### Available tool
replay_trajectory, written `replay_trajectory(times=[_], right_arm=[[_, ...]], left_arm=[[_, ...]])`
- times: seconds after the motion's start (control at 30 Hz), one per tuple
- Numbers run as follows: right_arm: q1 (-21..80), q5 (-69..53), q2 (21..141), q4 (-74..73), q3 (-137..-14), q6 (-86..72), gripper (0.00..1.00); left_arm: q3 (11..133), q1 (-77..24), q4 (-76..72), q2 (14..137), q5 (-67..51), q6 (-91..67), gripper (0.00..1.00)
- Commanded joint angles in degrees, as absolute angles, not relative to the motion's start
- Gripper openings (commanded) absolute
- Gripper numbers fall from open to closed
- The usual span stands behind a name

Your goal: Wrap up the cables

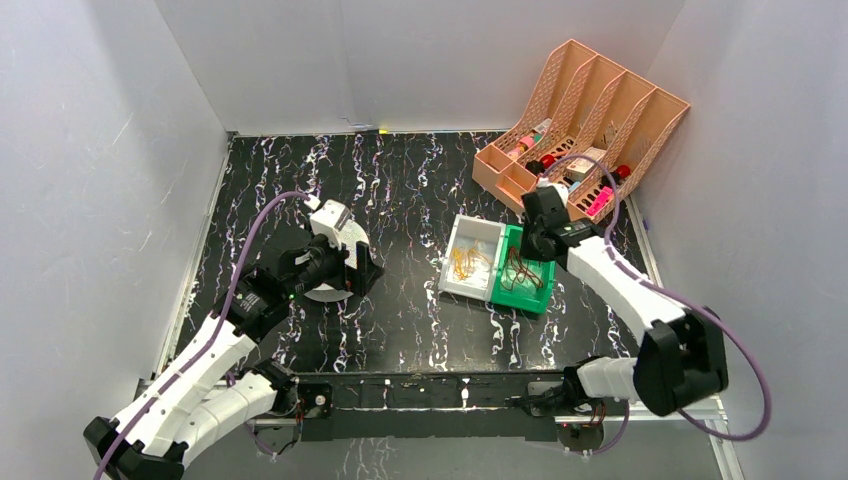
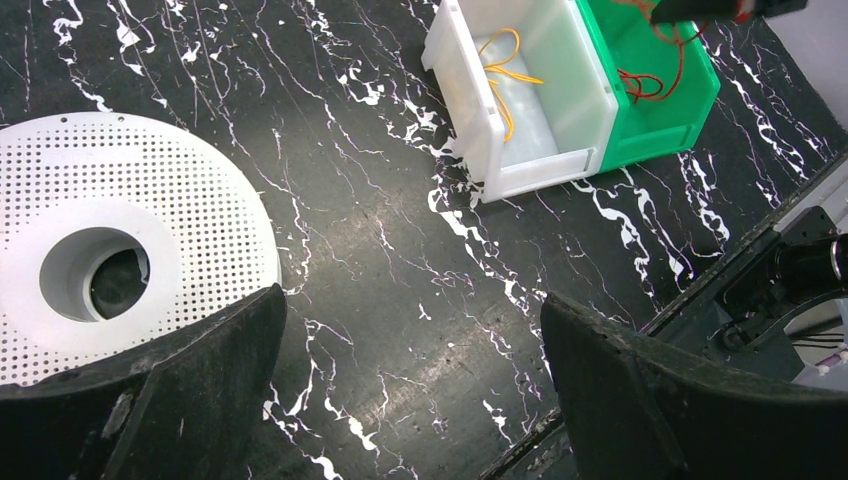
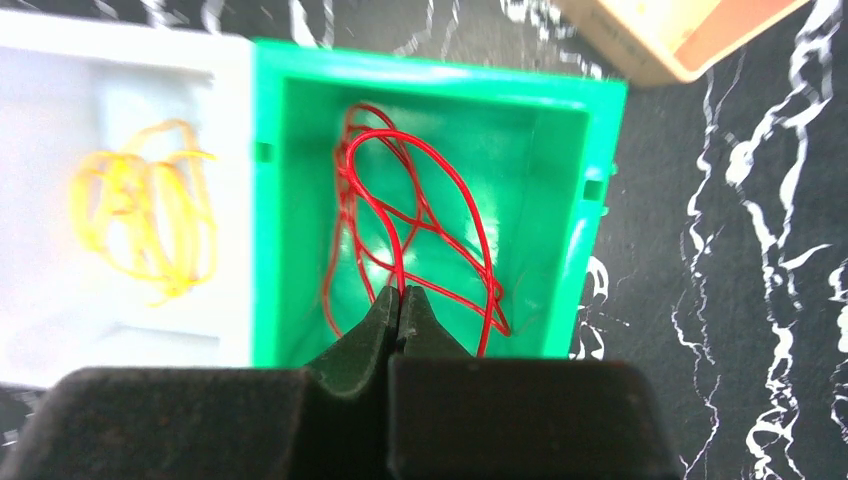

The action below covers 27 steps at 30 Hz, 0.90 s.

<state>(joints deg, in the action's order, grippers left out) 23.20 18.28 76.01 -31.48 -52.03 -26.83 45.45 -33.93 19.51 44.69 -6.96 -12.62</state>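
A tangle of red cable (image 3: 415, 225) lies in the green bin (image 3: 585, 215); it also shows in the top view (image 1: 522, 272). My right gripper (image 3: 401, 292) is shut on a strand of the red cable, its tips above the bin (image 1: 541, 290). A yellow cable (image 3: 150, 225) lies in the white bin (image 3: 228, 190) beside it, also seen in the left wrist view (image 2: 500, 80). A white perforated spool disc (image 2: 150, 230) lies on the table under my left gripper (image 2: 415, 390), which is open and empty above the table (image 1: 345, 265).
A peach file organiser (image 1: 590, 110) with small items stands at the back right, close behind my right arm. The black marbled table (image 1: 400, 190) is walled in white. A metal rail (image 1: 430, 385) runs along the near edge.
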Motion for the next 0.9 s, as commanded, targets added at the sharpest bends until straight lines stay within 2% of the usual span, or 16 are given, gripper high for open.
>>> replay_trajectory(times=[0.0,0.33,0.63,0.87], right_arm=[[23.0,18.0,67.7,-33.1,-58.9,-25.1,0.00],[23.3,8.2,60.8,-35.6,-74.8,-22.6,0.00],[23.5,-5.6,61.3,-30.2,-88.5,-19.5,0.00],[23.5,-18.3,66.2,-26.4,-103.6,-16.7,0.00]], left_arm=[[46.1,-34.1,19.3,44.7,-9.1,-12.5,0.98],[47.8,-34.1,19.0,45.0,-12.6,-12.6,0.98],[50.3,-34.1,22.3,42.7,-18.0,-14.4,0.99],[52.2,-34.1,25.9,40.0,-18.8,-15.1,0.98]])
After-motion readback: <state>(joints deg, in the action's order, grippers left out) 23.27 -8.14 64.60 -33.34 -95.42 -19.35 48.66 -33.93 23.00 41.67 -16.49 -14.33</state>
